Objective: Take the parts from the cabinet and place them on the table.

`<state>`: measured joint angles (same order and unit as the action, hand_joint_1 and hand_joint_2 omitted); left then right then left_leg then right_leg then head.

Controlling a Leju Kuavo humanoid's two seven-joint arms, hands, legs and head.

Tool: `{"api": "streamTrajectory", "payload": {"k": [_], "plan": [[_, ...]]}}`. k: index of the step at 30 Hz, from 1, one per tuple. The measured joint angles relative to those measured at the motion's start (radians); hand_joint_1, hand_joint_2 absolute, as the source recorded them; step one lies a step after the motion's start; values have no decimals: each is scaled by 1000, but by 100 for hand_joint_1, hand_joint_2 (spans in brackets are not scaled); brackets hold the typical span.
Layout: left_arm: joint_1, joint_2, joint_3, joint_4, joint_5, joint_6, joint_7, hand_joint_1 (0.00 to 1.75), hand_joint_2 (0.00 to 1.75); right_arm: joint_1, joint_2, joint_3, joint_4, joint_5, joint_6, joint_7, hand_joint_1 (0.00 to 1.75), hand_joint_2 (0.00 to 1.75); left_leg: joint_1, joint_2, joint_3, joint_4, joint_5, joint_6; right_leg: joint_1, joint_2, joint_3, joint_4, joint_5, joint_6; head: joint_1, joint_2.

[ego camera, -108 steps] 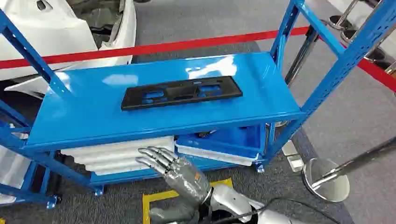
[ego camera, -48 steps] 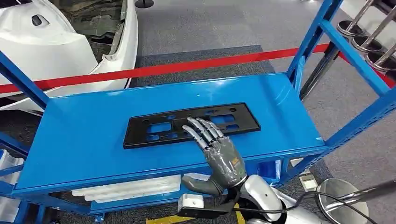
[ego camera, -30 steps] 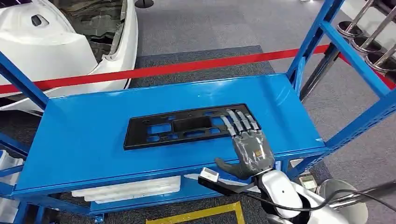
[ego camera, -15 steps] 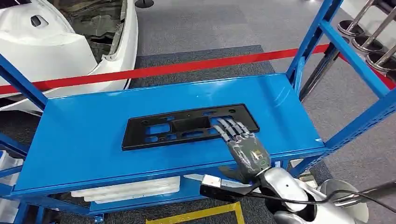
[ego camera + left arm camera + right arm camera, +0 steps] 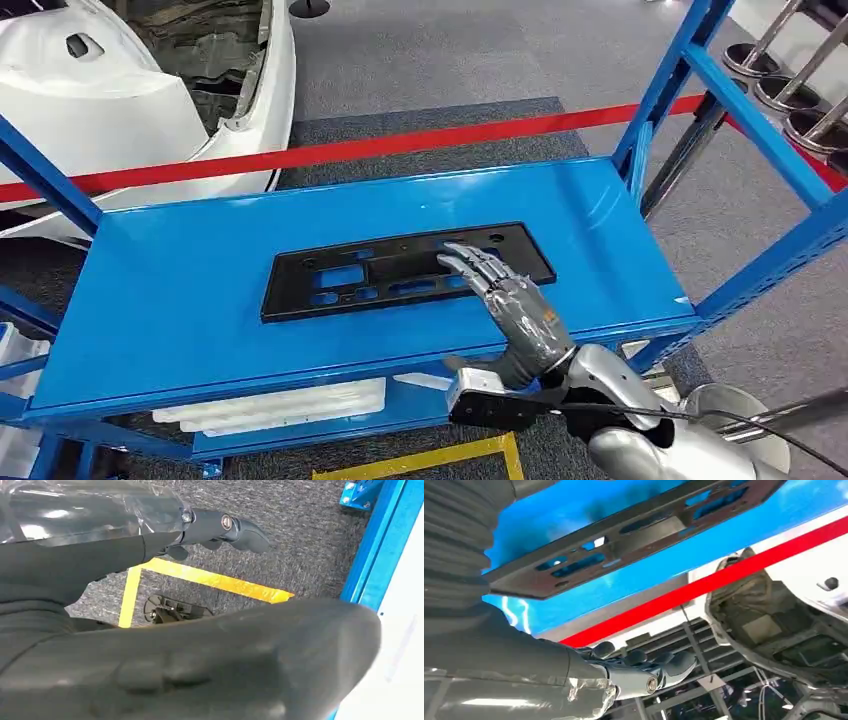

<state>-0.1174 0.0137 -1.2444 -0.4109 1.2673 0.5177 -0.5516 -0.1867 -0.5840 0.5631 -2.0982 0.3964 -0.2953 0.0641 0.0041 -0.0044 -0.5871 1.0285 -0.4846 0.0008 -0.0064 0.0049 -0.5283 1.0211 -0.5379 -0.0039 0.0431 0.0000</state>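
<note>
right hand (image 5: 515, 305) spread open, nothing gripped, laid over black part (image 5: 350, 275) for pickup | part flat on shelf (image 5: 180, 300) | left hand state untellable

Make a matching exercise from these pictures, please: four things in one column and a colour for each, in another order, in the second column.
Things:
1. shelf
2. panel
3. tape
4. floor line

Colours:
A. red
B. yellow
C. blue
D. black

Pairs: 1-C, 2-D, 3-A, 4-B
</note>
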Motion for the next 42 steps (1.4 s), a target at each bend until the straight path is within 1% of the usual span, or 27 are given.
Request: {"api": "streamTrajectory", "payload": {"k": [4,7,14,19,23,28,36,42], "plan": [[-1,0,-4,0,1,15,7,0,0,-30,17,6,41,-86,7,-30,0,175,0,0,0,0,0,0,0,0,0,0,0,0,0,0],[-1,0,-5,0,2,23,9,0,0,-60,25,14,75,-125,22,-35,0,175,0,0,0,0,0,0,0,0,1,0,0,0,0,0],[-3,0,-11,-8,2,29,9,0,0,-128,32,39,155,-141,52,-8,0,175,0,0,0,0,0,-1,0,0,1,0,0,0,0,0],[-3,0,-21,-8,2,28,5,0,0,-186,34,60,209,-181,91,20,0,175,0,0,0,0,1,-1,0,0,1,0,0,0,0,0],[-5,0,-28,-8,2,27,5,0,0,-252,34,87,263,-201,126,39,0,175,0,0,1,0,1,-1,0,0,1,0,0,0,0,0],[-5,0,-29,-8,2,27,5,0,0,-294,34,114,309,-208,132,42,0,175,0,-1,1,0,1,-1,0,-1,1,0,0,0,0,0],[-5,0,-30,-8,2,27,4,0,0,-311,35,146,345,-209,131,43,0,175,0,-1,1,-1,1,-1,0,-1,1,0,0,0,0,0],[-10,1,-37,-8,2,-5,2,0,0,-376,37,185,388,-226,171,58,0,175,0,-1,1,-1,1,-1,0,-1,1,0,0,0,0,0]]}}
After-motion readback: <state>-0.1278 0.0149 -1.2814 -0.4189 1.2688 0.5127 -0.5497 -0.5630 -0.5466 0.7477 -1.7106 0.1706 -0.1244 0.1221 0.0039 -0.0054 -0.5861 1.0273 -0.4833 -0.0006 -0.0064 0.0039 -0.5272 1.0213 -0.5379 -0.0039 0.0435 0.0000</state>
